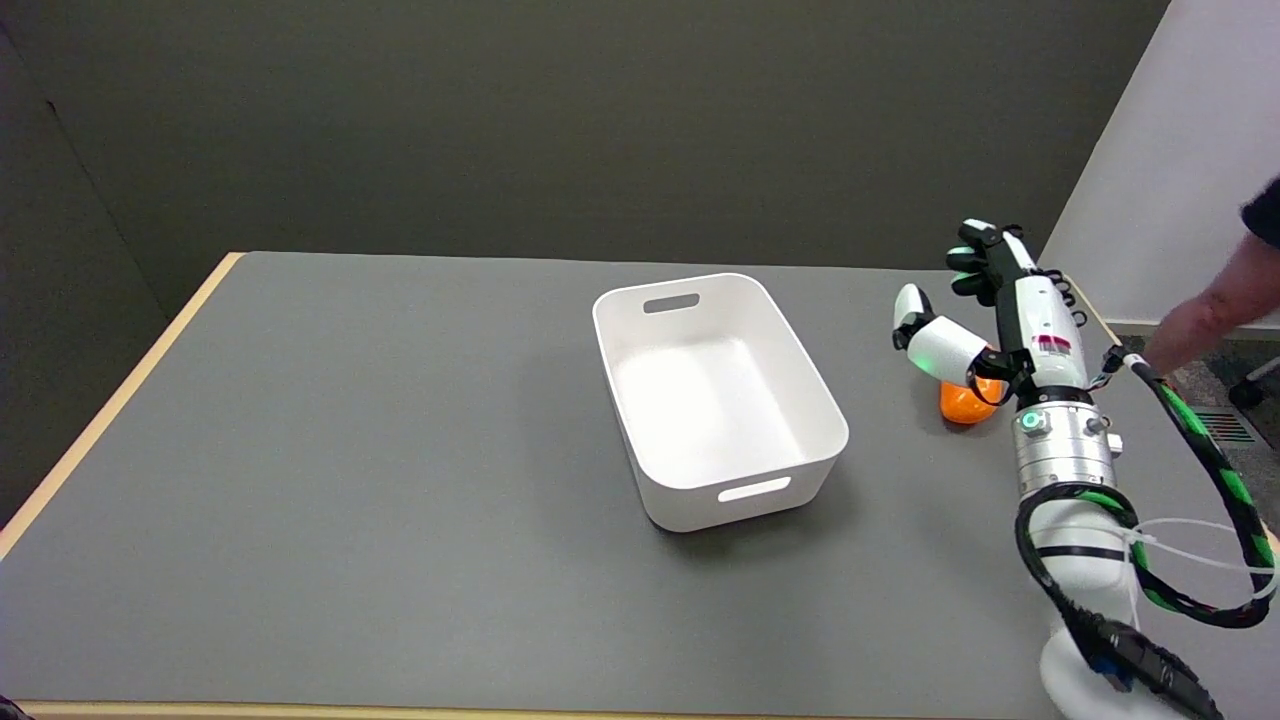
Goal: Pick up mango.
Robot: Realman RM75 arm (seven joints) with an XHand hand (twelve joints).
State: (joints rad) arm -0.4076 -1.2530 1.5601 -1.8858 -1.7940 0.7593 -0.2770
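The mango [966,402] is an orange rounded fruit lying on the grey table [350,480] at the right, mostly hidden behind my right hand [985,320]. The hand is over it with the thumb stretched out to the left and the other fingers raised and apart. Nothing is held in the hand. Whether the palm touches the mango cannot be told.
A white empty bin [715,395] with handle slots stands at the table's middle, left of the mango. A person's arm [1215,310] reaches in at the right edge, close behind my arm. A green-and-black cable [1215,470] loops beside my wrist.
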